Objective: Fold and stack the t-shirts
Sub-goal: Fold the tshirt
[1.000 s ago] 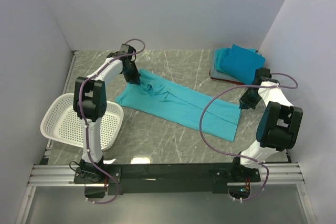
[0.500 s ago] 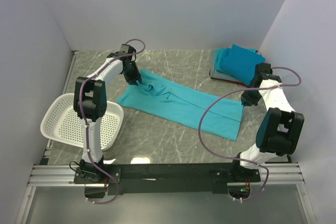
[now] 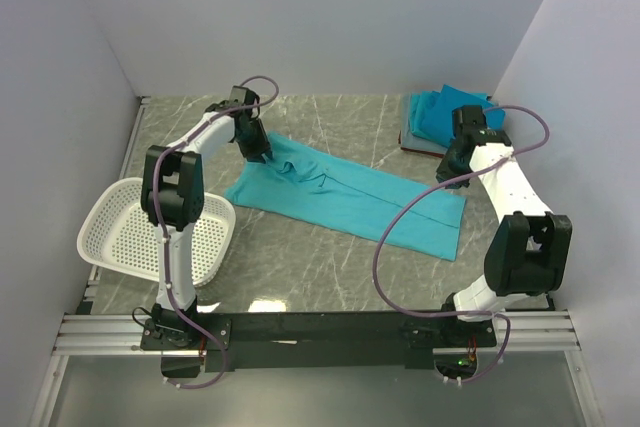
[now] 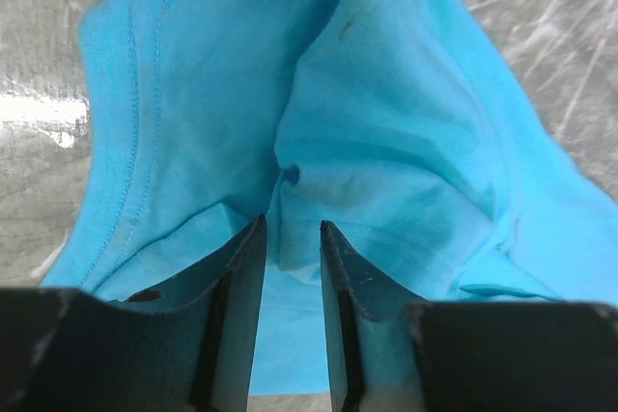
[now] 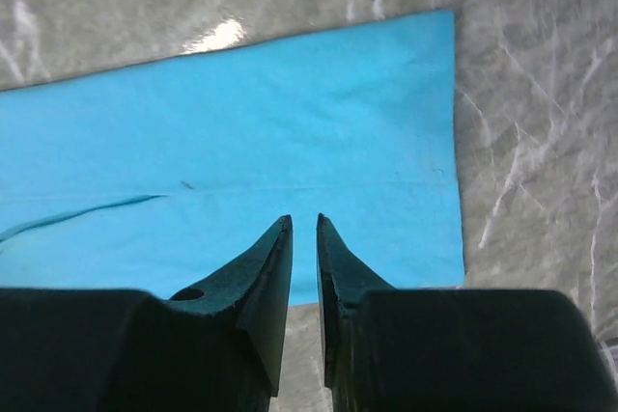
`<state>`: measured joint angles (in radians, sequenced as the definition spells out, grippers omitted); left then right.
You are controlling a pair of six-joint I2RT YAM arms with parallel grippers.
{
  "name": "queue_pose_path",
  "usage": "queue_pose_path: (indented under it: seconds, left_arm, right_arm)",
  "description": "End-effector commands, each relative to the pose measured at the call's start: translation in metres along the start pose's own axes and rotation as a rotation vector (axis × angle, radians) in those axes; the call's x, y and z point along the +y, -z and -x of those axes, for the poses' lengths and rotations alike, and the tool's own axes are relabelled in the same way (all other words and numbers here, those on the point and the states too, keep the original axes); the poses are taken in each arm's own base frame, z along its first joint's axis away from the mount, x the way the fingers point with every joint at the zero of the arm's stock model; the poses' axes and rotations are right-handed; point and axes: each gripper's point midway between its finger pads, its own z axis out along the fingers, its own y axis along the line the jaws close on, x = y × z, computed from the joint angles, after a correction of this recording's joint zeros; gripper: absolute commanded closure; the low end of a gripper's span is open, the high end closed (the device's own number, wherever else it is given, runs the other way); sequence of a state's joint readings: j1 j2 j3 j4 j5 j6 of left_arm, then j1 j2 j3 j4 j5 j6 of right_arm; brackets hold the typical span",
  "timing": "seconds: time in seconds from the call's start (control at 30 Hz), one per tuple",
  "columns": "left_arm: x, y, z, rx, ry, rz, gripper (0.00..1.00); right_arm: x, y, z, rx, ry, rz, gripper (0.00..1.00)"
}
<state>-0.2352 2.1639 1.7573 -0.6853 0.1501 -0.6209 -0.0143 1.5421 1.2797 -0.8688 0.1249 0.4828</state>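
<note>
Right gripper (image 3: 449, 169) has swung in from the table's right edge to hover over the hem end of the teal shirt (image 3: 350, 197), fingers nearly closed on nothing — the shirt runs diagonally across mid-table to the left gripper (image 3: 260, 154), which is part open over the collar end.

This was a lab test cell. Plain white walls (image 3: 320, 17) boxed a marble-patterned table (image 3: 300, 257), and an aluminium rail (image 3: 320, 332) carried both arms.
</note>
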Motion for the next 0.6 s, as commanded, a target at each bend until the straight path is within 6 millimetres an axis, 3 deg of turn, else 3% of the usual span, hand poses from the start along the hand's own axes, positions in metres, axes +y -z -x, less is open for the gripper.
queue_pose_path:
  seconds: [0.0,0.2,0.4,0.57]
  left_arm:
    - [-0.005,0.009,0.004,-0.028,-0.028,-0.028,0.65]
    - [-0.019,0.032,0.015,-0.085,-0.014,-0.074,0.57]
    - [-0.016,0.028,0.007,-0.061,-0.01,-0.079,0.56]
    - [-0.027,0.045,0.012,-0.094,-0.02,-0.129,0.54]
  right_arm:
    - [-0.012,-0.002,-0.004,0.007,-0.018,-0.055,0.77]
    - [0.007,-0.001,-0.002,-0.001,0.022,0.015,0.73]
    - [0.022,-0.02,-0.028,0.085,0.029,0.071,0.72]
    - [0.044,-0.032,-0.047,0.14,0.091,0.137,0.72]
